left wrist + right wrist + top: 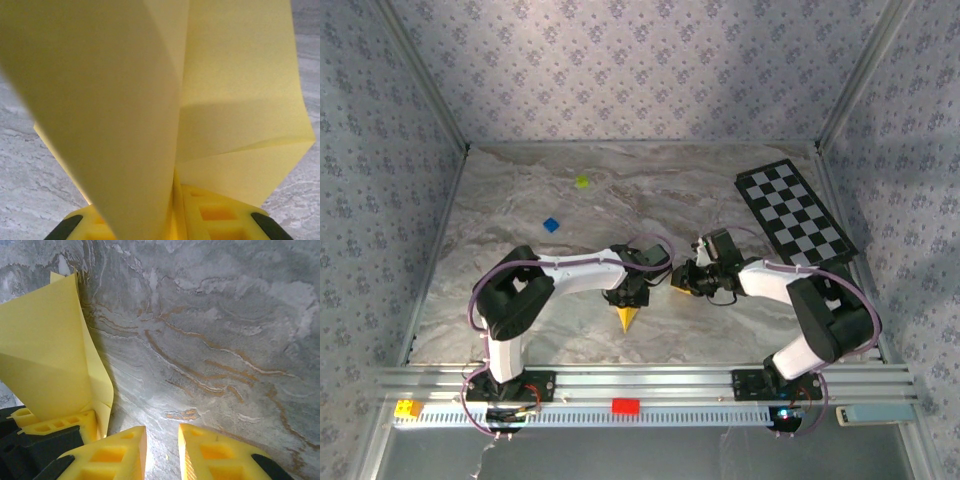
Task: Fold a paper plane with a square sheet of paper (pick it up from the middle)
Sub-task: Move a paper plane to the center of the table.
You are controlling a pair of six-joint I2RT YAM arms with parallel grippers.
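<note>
The yellow sheet of paper (150,100) is folded into a pointed, layered paper plane shape. My left gripper (177,200) is shut on it, and the folds stand up between its yellow fingers (215,212). From above, the left gripper (625,297) points down over the middle of the table with the paper's tip (625,319) sticking out toward the near edge. My right gripper (162,440) is open just right of it, with bare table between its fingers. The paper (45,355) rises at the left of the right wrist view. From above, the right gripper (677,277) is level with the left one.
A black-and-white checkered board (795,212) lies at the back right. A yellow-green block (582,182) and a blue block (551,225) sit at the back left. A red block (625,405) and a yellow block (408,408) rest on the front rail.
</note>
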